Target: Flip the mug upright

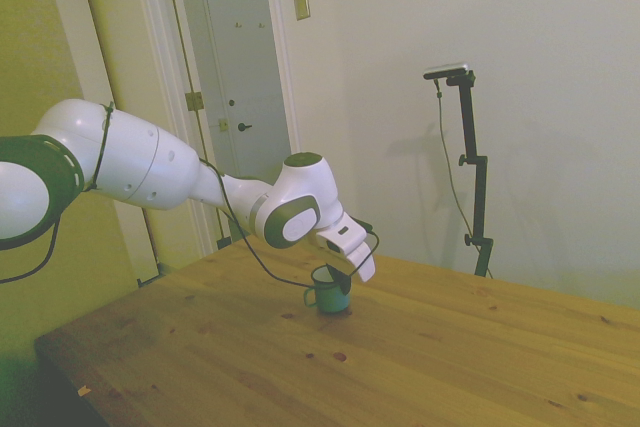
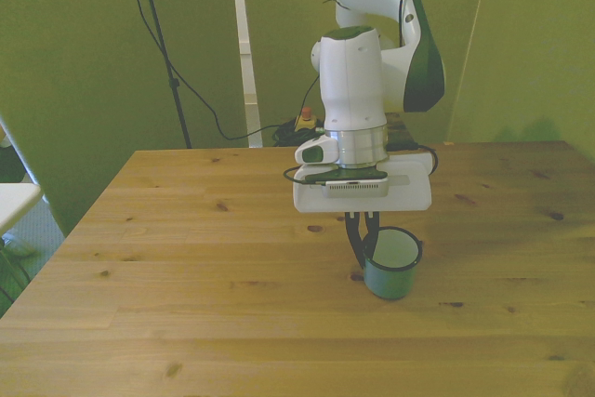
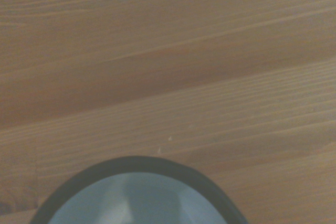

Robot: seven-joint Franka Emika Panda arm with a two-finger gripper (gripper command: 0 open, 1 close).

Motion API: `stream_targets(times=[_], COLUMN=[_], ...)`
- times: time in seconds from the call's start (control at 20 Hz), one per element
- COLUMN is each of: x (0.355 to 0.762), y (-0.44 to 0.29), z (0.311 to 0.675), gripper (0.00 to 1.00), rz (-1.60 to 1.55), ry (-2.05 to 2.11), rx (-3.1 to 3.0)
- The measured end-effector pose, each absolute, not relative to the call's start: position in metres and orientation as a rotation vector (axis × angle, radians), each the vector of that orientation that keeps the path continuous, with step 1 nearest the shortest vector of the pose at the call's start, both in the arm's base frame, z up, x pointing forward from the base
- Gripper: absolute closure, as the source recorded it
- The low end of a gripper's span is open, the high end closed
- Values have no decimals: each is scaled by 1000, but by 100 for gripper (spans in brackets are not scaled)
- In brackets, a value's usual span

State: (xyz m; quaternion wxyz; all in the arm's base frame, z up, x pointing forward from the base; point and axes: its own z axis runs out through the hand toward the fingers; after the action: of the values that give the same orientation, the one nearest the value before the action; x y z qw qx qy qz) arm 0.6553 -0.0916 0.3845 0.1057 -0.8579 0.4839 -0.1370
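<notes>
We are seeing the mug [image 2: 392, 265] standing upright on the counter [image 2: 186, 258], with our claw [image 2: 362, 237] closing on its rim at the front view's left, clamped there.

Mug [image 2: 392, 265]: stands upright on the table [image 2: 186, 258], mouth up, a little toward the front view's right of the middle and nearer the near edge than the far one.
Handle [image 1: 309, 297]: sticks out from the mug's side, toward the side view's left.
Gripper [image 2: 362, 231]: directly above the mug, at its rim on the front view's left side, fingers pointing down.
Arm [image 1: 180, 172]: reaches in from the side view's left, above the table.
Wrist view: the mug's rim [image 3: 137, 167] lies at one edge, bare table [image 3: 168, 66] beyond it.
</notes>
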Motion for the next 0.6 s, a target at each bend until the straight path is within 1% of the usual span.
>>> stream_targets(times=[0.2,0.3,0.45,0.6], x=[655,653,643,615], y=[-90,-89,-82,-65], z=[390,401,434,467], gripper=[0,0,0,0], rz=[-420,-444,-502,-551], ry=[1415,1403,1369,1324], rx=[-2533,-2536,-2530,-2539])
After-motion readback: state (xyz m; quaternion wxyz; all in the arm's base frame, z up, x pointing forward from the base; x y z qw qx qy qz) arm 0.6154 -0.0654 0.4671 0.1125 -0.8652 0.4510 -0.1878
